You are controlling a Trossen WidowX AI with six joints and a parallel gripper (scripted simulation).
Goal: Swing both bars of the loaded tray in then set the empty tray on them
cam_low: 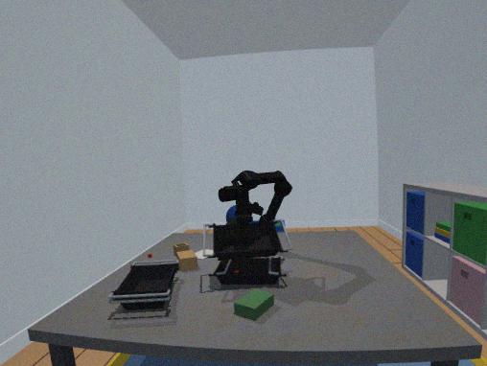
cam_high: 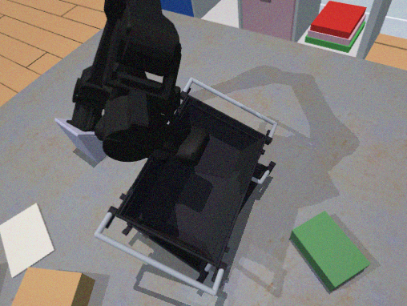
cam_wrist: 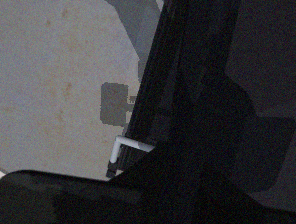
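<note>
The empty tray [cam_high: 218, 156] [cam_low: 245, 240] [cam_wrist: 156, 75], wall clamped in the gripper [cam_high: 170, 148] [cam_low: 246, 222] [cam_wrist: 173, 150] at ten o'clock from above, hangs skewed over the loaded tray [cam_high: 174, 249] [cam_low: 249, 277] [cam_wrist: 111, 169], whose corners poke out at three and six, so square it up, level it, then ease it down.
</note>
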